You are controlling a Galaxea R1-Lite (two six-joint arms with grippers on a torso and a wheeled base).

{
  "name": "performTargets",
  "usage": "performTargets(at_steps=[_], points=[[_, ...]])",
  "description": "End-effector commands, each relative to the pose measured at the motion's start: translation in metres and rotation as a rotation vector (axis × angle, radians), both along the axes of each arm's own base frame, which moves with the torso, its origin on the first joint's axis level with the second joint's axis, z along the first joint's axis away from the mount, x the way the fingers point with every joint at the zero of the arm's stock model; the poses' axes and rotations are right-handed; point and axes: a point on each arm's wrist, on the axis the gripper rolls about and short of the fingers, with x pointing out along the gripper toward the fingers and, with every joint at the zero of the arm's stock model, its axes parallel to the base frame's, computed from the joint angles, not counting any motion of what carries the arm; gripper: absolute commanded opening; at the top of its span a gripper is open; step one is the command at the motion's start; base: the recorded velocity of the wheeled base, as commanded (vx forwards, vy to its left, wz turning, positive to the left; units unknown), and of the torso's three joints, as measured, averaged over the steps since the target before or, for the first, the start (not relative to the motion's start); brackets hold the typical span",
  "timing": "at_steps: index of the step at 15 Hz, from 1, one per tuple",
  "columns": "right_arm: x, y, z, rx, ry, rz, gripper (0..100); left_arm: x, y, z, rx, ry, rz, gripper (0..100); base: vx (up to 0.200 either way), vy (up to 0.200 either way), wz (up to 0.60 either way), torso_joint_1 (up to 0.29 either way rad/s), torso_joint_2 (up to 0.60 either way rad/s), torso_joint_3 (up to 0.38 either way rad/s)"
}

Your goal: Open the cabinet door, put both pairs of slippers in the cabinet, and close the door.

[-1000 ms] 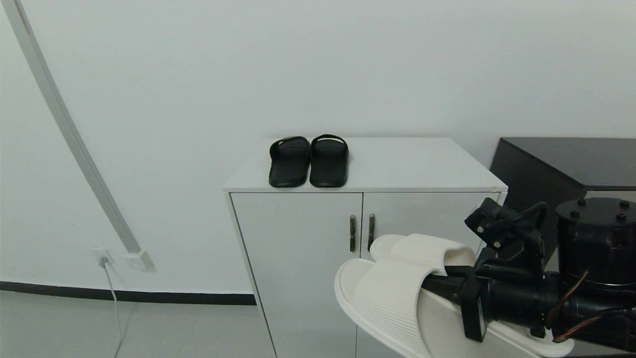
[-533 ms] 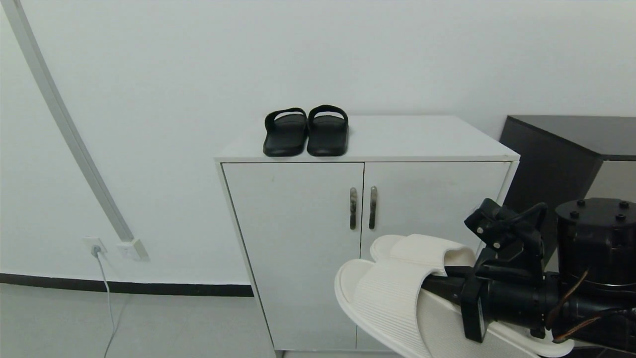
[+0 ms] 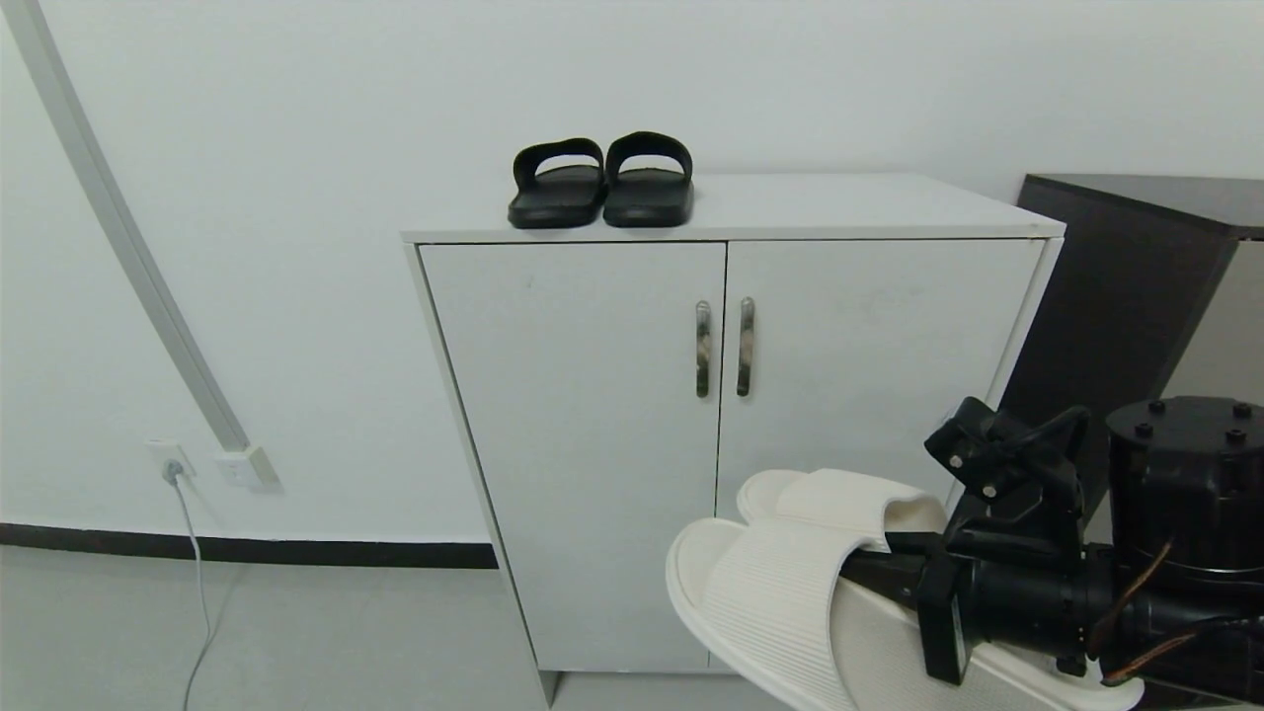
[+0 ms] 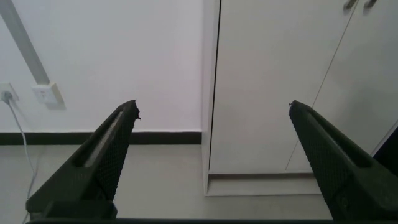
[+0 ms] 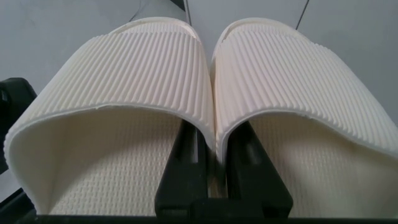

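Left gripper (image 4: 212, 107) spread wide, right gripper (image 5: 214, 142) clamped

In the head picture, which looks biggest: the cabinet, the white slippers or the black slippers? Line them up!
Largest: cabinet.
Next: white slippers, though nearest the camera.
Smallest: black slippers; the pairs' true sizes may match.

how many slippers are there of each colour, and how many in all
black slippers: 2, on top of the cabinet
white slippers: 2, held in the right gripper
total: 4
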Motion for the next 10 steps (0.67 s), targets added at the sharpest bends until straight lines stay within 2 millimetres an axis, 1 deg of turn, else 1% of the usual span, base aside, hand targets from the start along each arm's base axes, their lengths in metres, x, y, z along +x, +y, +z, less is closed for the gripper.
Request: performTargets(at_steps=[1,2,5,10], points=[[-0.0005,-0.0007,-0.0007,0.004,-0.005,-0.001,0,0.0001,0.0000,0.0000,-0.001,0.001,-0.001,100,0.000,0.000,0.00,-0.046,0.44,0.408],[-0.0011,-0.0003,-0.0016,0.009,-0.013,0.002,0,0.0001,0.0000,0.0000,-0.001,0.001,0.001,100,0.000,0.000,0.00,0.002,0.27,0.222],[-0.0012,-0.0005,-0.0028,0.016,-0.023,-0.001,0,0.0001,-0.0001,-0.0001,0.031,0.002,-0.004,100,0.000,0.000,0.00,0.000,0.00,0.000],[-0.0009,-0.0002,-0.0045,0.012,-0.019,-0.001,0,0.0001,-0.0001,0.0000,0.030,0.001,-0.004,100,0.000,0.000,0.00,0.000,0.00,0.000]])
